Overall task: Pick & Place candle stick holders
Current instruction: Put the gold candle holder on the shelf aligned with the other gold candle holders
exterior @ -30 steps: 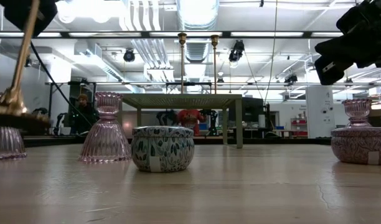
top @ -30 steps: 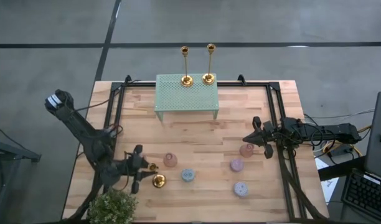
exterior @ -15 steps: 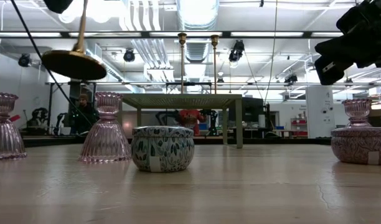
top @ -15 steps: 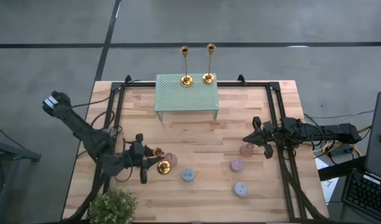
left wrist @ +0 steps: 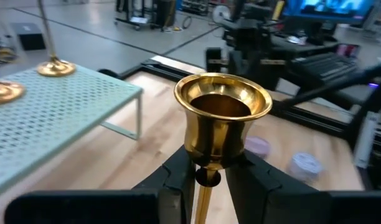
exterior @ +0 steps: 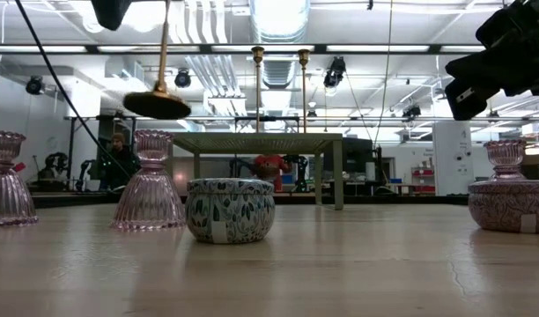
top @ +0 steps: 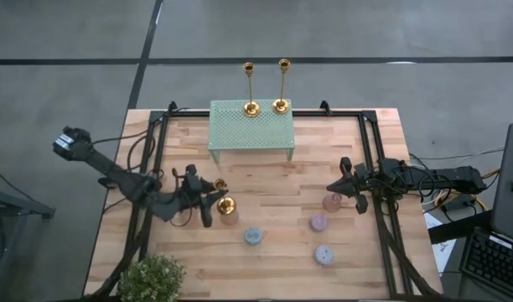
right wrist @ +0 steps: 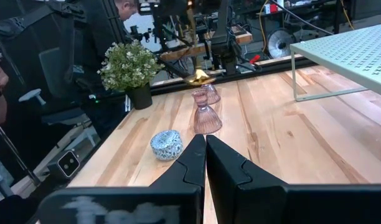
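The left gripper [top: 208,195] grips a gold candlestick [top: 224,204] by its stem, lifted above the table [top: 265,189] near a pink glass holder [exterior: 150,181]. Two more candlesticks [top: 251,87] stand on the green rack [top: 251,130]. The right gripper [top: 339,186] waits, fingers closed.

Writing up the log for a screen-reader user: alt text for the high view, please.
Seen from above, the left gripper carries a gold candle stick holder over the wooden table. Two more candle stick holders stand on a green perforated stand; the right gripper waits, shut.

Wooden table [top: 265,184] bears green rack [top: 251,130], pink holders [top: 332,202], tins [top: 252,236], plant [top: 152,278]
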You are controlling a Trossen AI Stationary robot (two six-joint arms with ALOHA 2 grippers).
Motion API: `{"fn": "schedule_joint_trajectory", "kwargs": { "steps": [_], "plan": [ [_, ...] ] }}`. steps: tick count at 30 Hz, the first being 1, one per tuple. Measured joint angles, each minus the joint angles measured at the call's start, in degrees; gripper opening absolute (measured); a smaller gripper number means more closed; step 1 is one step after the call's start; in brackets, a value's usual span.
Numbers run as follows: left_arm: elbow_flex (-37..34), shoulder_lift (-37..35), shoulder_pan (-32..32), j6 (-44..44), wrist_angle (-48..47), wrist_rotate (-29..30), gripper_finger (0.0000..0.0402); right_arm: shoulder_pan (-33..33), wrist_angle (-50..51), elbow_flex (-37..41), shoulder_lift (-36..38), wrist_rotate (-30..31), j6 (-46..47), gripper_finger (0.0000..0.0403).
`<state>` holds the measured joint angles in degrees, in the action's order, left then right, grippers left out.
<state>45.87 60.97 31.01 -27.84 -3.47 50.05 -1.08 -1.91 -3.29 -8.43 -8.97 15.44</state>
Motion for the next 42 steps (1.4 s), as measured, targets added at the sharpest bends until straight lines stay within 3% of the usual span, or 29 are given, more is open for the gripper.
{"fn": "schedule_joint_trajectory", "kwargs": {
  "steps": [27,42],
  "plan": [
    [4.42,-0.04,-14.06,6.86,-0.01,-4.72,0.0084,0.0,0.0,0.0,0.0,0.01,0.02,0.0008],
    [6.5,-0.04,-27.1,6.9,-0.03,-13.96,0.0084,-0.02,0.0,0.0,0.0,0.0,0.02,0.0008]
  ]
}}
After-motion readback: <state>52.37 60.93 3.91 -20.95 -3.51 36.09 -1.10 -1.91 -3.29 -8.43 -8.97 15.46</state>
